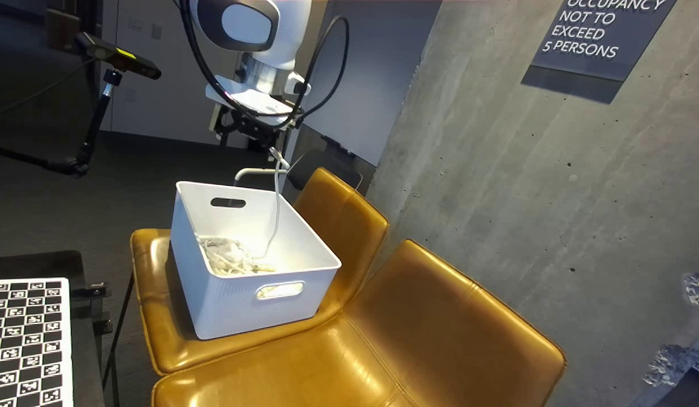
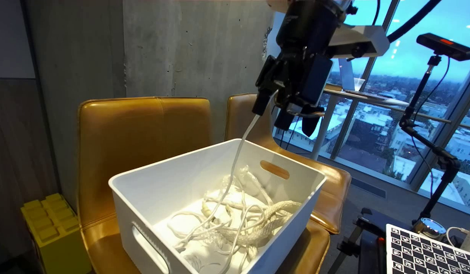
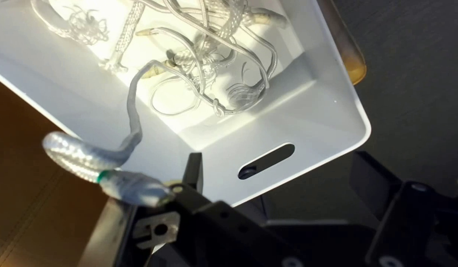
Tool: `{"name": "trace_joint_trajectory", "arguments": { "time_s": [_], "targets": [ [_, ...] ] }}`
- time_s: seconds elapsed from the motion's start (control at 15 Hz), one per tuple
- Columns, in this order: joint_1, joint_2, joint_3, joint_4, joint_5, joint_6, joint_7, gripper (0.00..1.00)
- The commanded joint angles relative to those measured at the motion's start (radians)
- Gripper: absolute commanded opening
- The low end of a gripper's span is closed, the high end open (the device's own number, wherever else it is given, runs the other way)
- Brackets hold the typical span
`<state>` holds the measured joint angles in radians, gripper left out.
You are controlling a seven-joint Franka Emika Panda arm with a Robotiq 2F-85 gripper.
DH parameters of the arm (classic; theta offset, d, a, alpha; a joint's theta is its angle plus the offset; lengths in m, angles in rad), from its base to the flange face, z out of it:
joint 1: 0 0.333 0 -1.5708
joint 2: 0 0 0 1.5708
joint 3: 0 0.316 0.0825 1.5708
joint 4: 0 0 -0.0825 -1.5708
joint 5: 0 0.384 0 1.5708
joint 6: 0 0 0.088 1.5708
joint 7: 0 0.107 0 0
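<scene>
1. Closest in the wrist view, the black gripper (image 3: 279, 167) gapes, its sides spread well apart.
2. Pale cord (image 3: 133, 115) hangs from one side of it, green-banded near the end; I can't tell what catches it.
3. Below, the cord runs into tangled rope (image 2: 267, 228) inside the white bin (image 1: 231, 306), on a tan chair (image 1: 352, 229).

Bin (image 2: 189, 171) open from above, except for rope (image 3: 86, 152) hanging beside end effector (image 3: 281, 172)
</scene>
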<state>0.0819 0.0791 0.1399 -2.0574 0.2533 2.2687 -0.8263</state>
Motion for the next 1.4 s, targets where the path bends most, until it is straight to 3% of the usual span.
{"name": "trace_joint_trajectory", "arguments": {
  "time_s": [0.0, 0.07, 0.53, 1.13, 1.33],
  "targets": [
    [-0.027, 0.034, -0.015, 0.002, 0.063, -0.007, -0.078, 1.0],
    [-0.014, 0.018, -0.008, -0.002, 0.024, -0.003, -0.032, 1.0],
    [-0.028, 0.04, -0.013, -0.012, 0.028, 0.002, -0.052, 1.0],
    [-0.096, 0.088, -0.018, -0.074, 0.102, 0.027, -0.267, 1.0],
    [-0.125, 0.115, -0.016, -0.083, 0.153, -0.018, -0.362, 1.0]
  ]
}}
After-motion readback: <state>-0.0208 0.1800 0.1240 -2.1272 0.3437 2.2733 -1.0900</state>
